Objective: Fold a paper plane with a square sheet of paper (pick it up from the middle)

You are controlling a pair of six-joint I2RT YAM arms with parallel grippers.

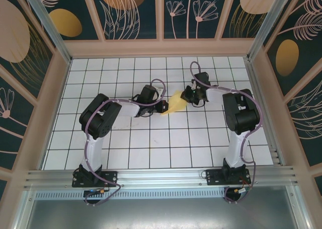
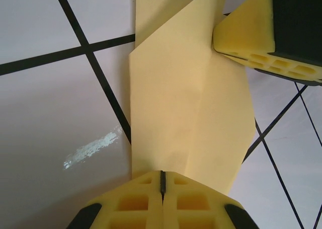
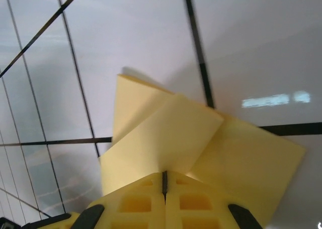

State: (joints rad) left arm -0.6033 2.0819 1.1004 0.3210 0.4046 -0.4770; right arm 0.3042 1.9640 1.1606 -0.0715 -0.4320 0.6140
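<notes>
Folded sheet of paper (image 1: 176, 104) (pale yellow), left pincer (image 2: 162, 174) and right pincer (image 3: 164, 174) each clamped on it.

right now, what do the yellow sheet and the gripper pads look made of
Folded sheet: thin matte paper, judging by its crisp creases and flat flaps. Pads on the left gripper: probably soft foam or rubber, matte yellow, moulded with square pockets.
</notes>
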